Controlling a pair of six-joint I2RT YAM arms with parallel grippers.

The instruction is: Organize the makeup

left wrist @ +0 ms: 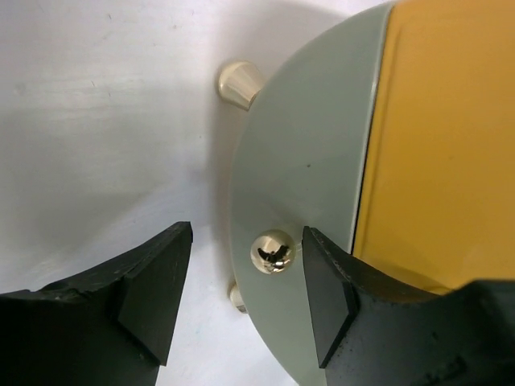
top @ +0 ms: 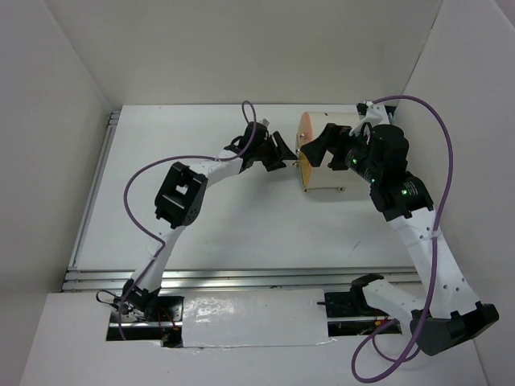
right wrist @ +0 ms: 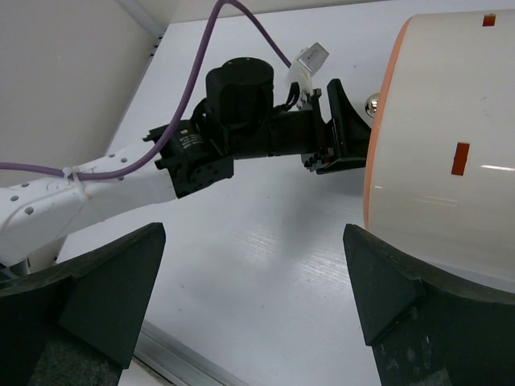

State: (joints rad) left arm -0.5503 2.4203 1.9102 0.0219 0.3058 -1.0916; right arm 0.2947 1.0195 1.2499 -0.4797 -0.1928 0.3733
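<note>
No makeup shows in any view. The cream cylindrical container (top: 334, 165) lies on its side at the table's back right, its orange-rimmed front facing left. My left gripper (top: 283, 157) is at that front. In the left wrist view it (left wrist: 245, 273) is open, with the small gold knob (left wrist: 272, 251) between the fingers, close to the right finger (left wrist: 326, 293). The orange drawer face (left wrist: 442, 145) is beside it. My right gripper (top: 322, 147) hovers over the container and is open and empty (right wrist: 256, 273). The container (right wrist: 451, 145) is at the right of its view.
White walls close in the table at the back, left and right. An aluminium rail (top: 241, 277) runs along the near edge and another (top: 98, 185) down the left side. Purple cables loop over both arms. A gold foot (left wrist: 240, 83) sticks out from the container.
</note>
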